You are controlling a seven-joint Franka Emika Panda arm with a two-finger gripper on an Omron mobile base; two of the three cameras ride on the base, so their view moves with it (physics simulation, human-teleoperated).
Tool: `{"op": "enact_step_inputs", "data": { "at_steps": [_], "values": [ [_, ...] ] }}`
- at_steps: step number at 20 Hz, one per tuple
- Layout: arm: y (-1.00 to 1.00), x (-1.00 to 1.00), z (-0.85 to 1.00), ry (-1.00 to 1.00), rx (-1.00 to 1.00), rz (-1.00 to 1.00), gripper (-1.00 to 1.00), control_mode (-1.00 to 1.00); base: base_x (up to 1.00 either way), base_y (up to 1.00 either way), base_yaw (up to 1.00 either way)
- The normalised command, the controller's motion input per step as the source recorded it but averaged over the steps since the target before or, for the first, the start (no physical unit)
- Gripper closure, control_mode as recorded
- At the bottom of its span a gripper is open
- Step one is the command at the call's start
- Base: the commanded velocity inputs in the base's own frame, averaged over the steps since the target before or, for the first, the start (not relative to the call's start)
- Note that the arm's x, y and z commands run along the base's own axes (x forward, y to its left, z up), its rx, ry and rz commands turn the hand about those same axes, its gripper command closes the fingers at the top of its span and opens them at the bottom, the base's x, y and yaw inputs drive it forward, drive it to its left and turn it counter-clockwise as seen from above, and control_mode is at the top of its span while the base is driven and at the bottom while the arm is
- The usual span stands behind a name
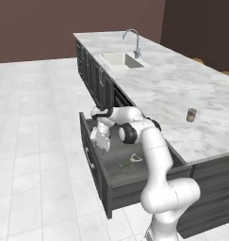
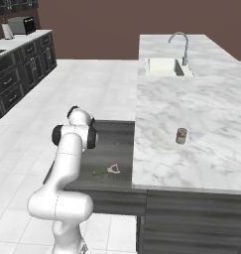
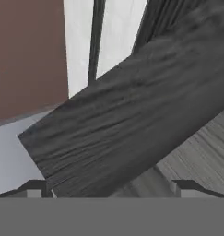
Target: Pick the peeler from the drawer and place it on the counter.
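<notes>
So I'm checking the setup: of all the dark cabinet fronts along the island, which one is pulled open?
The wide shallow drawer under the near end of the counter, with the peeler on its wood-grain floor. The other fronts sit flush and closed.

Even, diffuse rendered light, fairly bright, with no clear source; the counter [image 1: 182, 94] reads pale and flat, without glare; shadows are faint, darkest inside the drawer [image 1: 117, 162]; all views are soft and low-resolution; the hand view's close wood grain is smeared.
</notes>
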Motion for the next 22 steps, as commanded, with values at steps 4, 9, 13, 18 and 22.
{"op": "enact_step_inputs", "data": {
  "at_steps": [4,9,13,18,22],
  "values": [
    [0.69,-0.54,0.14,-0.73,-0.24,-0.14,-1.0,-1.0,0.0,0.0,0.0],
    [-0.01,-1.0,0.01,-0.87,-0.13,-0.03,-1.0,-1.0,0.0,0.0,0.0],
    [-0.08,-1.0,0.0,-0.92,-0.13,0.0,-1.0,-1.0,0.0,0.0,0.0],
    [-0.13,-1.0,0.0,-0.93,-0.12,0.0,-1.0,-1.0,0.0,0.0,0.0],
    [-0.54,-0.72,0.62,-0.59,0.0,-0.02,-1.0,-1.0,0.0,0.0,0.0]
  ]
}}
